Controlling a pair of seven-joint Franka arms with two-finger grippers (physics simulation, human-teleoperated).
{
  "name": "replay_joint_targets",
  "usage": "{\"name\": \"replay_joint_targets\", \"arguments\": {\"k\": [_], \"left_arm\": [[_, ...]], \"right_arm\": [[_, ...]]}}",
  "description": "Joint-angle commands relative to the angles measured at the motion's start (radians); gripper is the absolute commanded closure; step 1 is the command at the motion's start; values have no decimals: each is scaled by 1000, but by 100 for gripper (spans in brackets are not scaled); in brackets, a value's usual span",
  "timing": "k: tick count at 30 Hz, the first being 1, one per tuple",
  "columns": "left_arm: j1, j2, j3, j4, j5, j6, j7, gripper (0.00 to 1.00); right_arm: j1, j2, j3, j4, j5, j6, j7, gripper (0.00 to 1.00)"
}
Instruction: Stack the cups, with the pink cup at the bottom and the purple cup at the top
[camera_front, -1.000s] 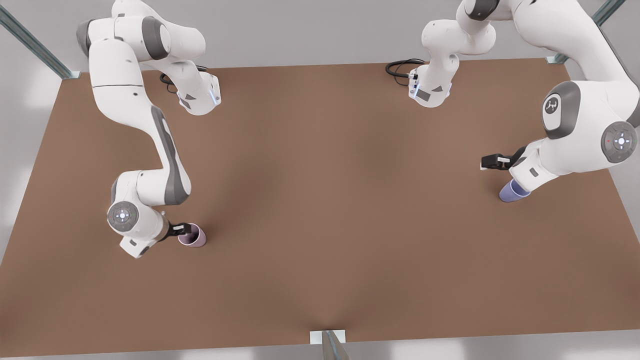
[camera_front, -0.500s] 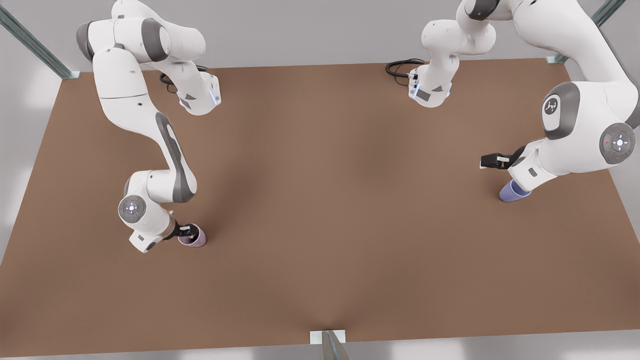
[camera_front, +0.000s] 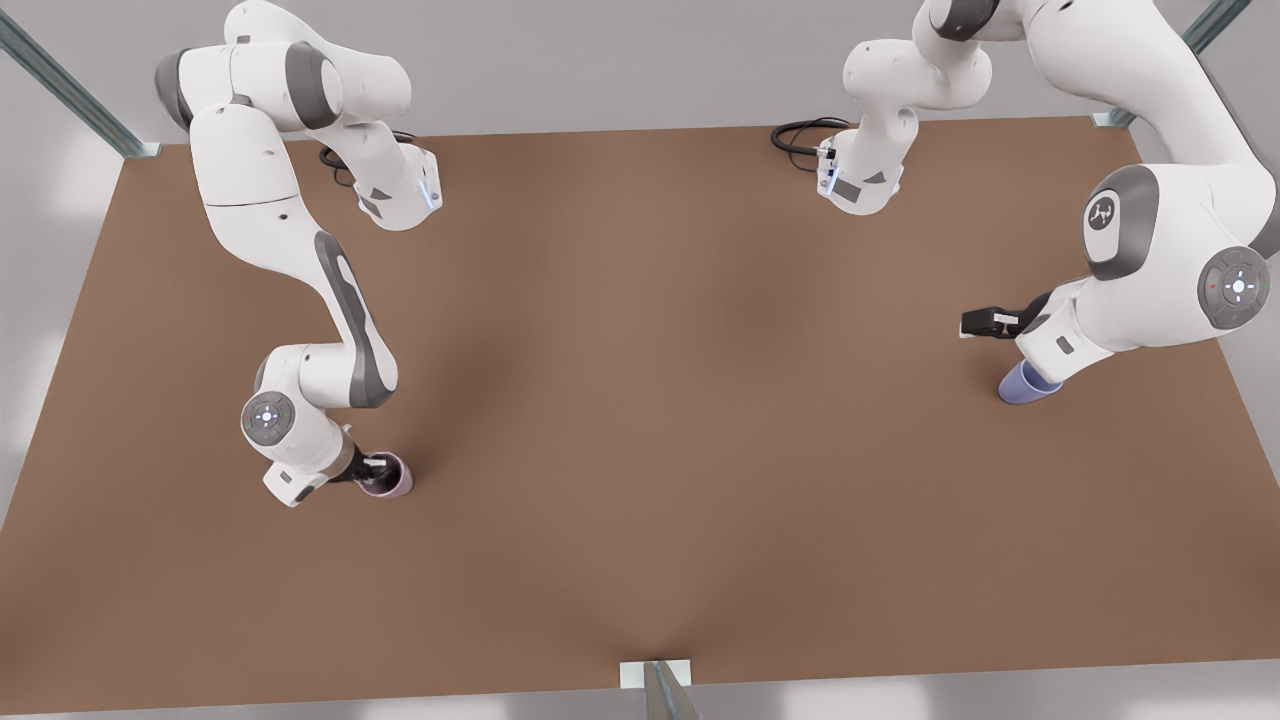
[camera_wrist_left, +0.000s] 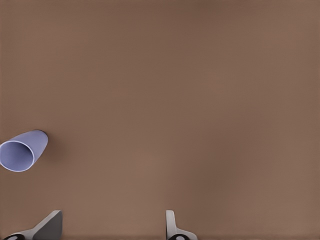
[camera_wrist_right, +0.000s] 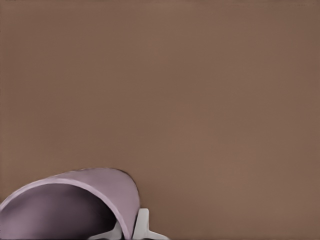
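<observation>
The pink cup (camera_front: 392, 479) stands upright on the brown table (camera_front: 650, 400) at the front view's left. My right gripper (camera_front: 377, 465) straddles its rim, one finger inside and one outside, pinched on the wall. The right wrist view shows the pink cup (camera_wrist_right: 95, 197) with a white fingertip (camera_wrist_right: 142, 224) pressed against its outer wall. The purple cup (camera_front: 1022, 384) stands at the front view's right, partly hidden under my left arm's hand. My left gripper (camera_front: 985, 322) hangs open above and beside it. In the left wrist view the purple cup (camera_wrist_left: 22, 150) lies off to one side of the open gripper (camera_wrist_left: 112, 227).
Two arm bases (camera_front: 395, 190) (camera_front: 860, 180) stand at the table's far edge with black cables (camera_front: 800, 135) beside them. Metal frame posts (camera_front: 660, 690) mark the near edge and corners. A wide stretch of bare table lies between the two cups.
The right arm has sunk lower and shifted slightly toward the pink cup, bringing its fingers down over the rim. The left arm and both cups have stayed put.
</observation>
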Motion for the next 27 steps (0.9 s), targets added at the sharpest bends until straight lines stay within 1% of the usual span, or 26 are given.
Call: {"name": "replay_joint_targets", "arguments": {"k": [1, 5, 8, 10, 12, 14, 17, 18, 21, 23, 25, 26, 27], "left_arm": [[0, 0, 0, 0, 0, 1, 1, 0], [0, 0, 0, 0, 2, 1, 1, 0], [0, 0, 0, 0, 2, 1, 1, 0], [0, 2, 0, 0, 2, 3, 1, 0], [0, 5, 2, 0, 2, 3, 1, 0], [0, 5, 0, 0, 2, 3, 1, 0], [0, 5, 0, 0, 3, 3, 1, 0], [0, 5, 2, 0, 3, 3, 1, 0], [0, 5, 2, 0, 3, 3, 1, 0], [0, 5, 0, 0, 3, -2, 1, 0], [0, 5, 2, 0, 3, 0, 1, 0], [0, 5, 0, 0, 3, -2, 1, 0], [0, 5, 2, 0, 3, 0, 1, 0]], "right_arm": [[0, -2, 0, 1, -1, 6, 6, 79], [2, -25, 0, 2, -1, -9, -2, 79], [14, -85, 0, 10, -1, -82, -2, 79], [51, -117, 3, 16, 2, -135, 9, 79], [118, -119, 3, 33, 2, -142, 89, 79], [190, -110, 6, 68, 2, -179, 215, 79], [295, -81, 9, 91, 33, -176, 422, 79], [339, -64, 9, 134, 73, -185, 482, 79], [468, 1, 9, 208, 79, -185, 684, 79], [517, 35, 9, 235, 82, -158, 779, 79], [565, 77, 18, 310, 94, -168, 873, 79], [580, 91, 24, 330, 145, -162, 882, 79], [594, 105, 24, 340, 148, -152, 884, 79]]}}
